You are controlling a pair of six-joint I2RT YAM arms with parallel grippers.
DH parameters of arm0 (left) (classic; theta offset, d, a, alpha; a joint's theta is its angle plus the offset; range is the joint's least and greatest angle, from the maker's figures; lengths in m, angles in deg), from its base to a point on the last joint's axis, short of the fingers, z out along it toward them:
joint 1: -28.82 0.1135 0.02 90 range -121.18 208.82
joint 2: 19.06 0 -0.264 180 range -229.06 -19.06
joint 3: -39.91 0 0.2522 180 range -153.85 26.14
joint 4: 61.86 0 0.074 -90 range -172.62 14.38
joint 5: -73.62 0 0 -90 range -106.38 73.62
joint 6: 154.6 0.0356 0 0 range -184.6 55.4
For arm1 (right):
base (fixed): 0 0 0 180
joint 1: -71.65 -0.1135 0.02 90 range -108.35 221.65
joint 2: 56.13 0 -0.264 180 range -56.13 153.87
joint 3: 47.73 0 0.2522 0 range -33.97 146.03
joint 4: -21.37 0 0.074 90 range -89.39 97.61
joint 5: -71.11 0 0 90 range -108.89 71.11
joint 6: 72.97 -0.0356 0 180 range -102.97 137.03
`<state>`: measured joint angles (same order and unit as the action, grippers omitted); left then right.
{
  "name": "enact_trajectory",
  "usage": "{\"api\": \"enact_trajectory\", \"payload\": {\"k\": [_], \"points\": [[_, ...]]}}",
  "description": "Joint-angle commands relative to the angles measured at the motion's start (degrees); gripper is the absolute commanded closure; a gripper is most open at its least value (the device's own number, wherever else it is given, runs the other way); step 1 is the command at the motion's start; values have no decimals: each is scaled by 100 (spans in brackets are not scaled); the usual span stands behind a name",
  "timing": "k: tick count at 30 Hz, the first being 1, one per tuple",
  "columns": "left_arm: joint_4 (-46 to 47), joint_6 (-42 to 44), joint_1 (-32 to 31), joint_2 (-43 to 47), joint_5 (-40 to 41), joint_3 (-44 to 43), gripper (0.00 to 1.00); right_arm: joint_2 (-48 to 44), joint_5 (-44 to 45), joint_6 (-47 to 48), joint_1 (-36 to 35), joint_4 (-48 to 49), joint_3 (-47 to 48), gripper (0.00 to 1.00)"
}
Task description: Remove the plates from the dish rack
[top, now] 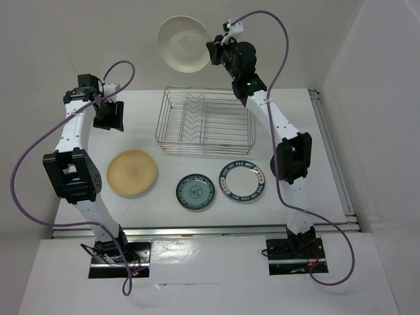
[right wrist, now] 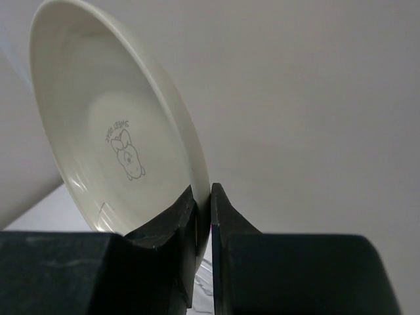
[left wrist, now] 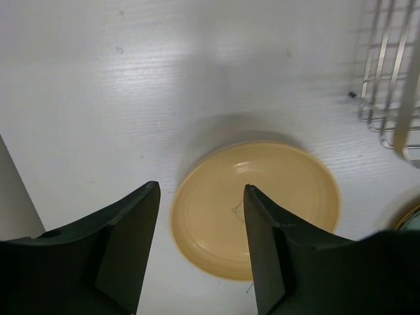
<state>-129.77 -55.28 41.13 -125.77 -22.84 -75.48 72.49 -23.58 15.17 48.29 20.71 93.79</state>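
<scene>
Carrying a cream plate [top: 184, 43] clear of the dish rack [top: 205, 121]; set-down pending.

On the near side of the rack, three plates lie flat on the table [top: 315, 131]: a tan plate [top: 132, 172], a blue-patterned plate [top: 195, 192] and a dark-rimmed plate [top: 242, 180]. To the left of the rack the left gripper [top: 108, 115] hovers, fingers spread, holding nothing. No plate shows among the rack's prongs. Beyond the rack, the right gripper [top: 216, 52] pinches the cream plate's rim and holds it face up in the air. Judged the last unloading step: the plate needs bringing to bare table beside the rack and laying flat before release. The right wrist view shows the rim squeezed between the fingers and a printed mark on the plate. Only the overhead view shows the whole rack and all the plates already laid out.
</scene>
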Motion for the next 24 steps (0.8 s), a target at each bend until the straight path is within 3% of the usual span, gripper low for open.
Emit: {"api": "enact_trajectory", "payload": {"k": [1, 7, 8, 11, 16, 24], "points": [[264, -290, -54, 476, -592, -332, 32, -521, 171, -410, -55, -1096, 513, 100], [510, -519, -54, 819, -2919, -332, 25, -767, -1328, -1271, 163, -3458, 451, 100], [511, -519, -54, 906, -3575, -332, 23, -768, -1629, -1498, 225, -3655, 312, 100], [748, -527, -54, 977, -4335, -42, 15, -768, -2737, -1693, 332, -4131, -4, 100], [652, -800, -422, 505, -4022, 11, 8, -969, -3669, -1808, 262, -3992, -866, 100], [651, -941, -844, 221, -3479, 134, 7, -1356, -3749, -2080, 77, -3429, -2395, 100]]}}
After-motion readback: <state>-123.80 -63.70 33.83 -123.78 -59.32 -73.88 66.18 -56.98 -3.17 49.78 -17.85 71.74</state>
